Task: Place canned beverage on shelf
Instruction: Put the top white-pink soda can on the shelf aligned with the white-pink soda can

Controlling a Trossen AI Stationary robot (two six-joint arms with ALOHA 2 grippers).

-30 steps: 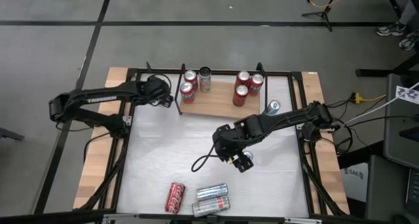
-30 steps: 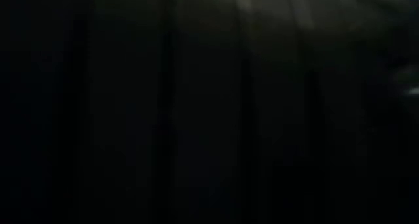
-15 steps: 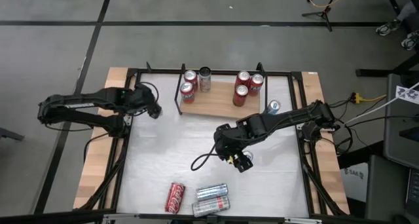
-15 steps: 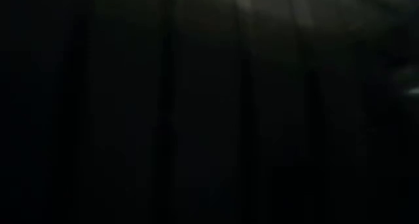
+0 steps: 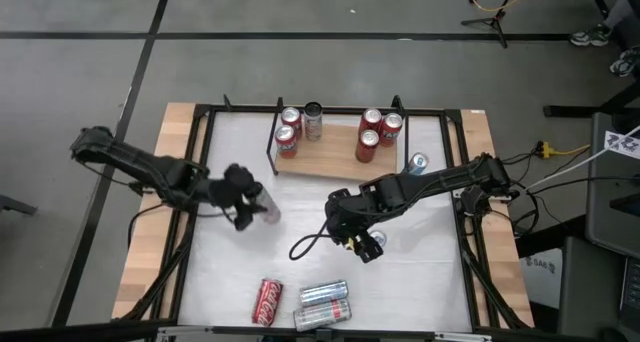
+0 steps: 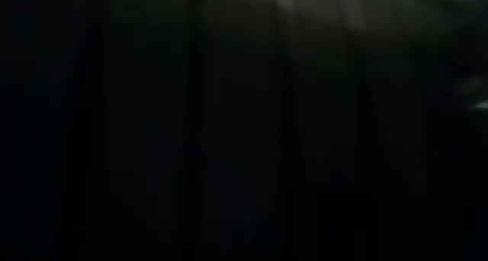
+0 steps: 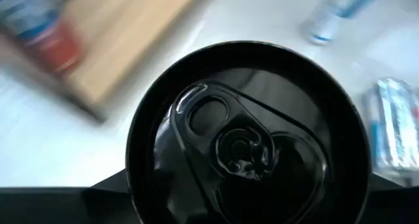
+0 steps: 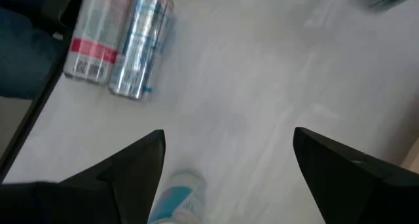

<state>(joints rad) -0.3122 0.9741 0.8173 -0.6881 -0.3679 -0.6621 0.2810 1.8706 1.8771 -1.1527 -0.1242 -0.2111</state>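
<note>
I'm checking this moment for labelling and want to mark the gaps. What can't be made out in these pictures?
- Low view: entirely dark, so nothing of the table or arms shows.
- Left wrist view: a black can top fills the picture and hides the left gripper's fingers; the shelf behind is blurred.
- High view: the left gripper is smeared by motion; the can brands on the shelf are too small to read.
- Right wrist view: a blue-and-white can between the fingers is cut off by the bottom edge.

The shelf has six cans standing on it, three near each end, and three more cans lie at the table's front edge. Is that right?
Yes. The high view shows six cans on the shelf: three cans at one end and three at the other. Three more cans do lie at the table's front edge.
</note>
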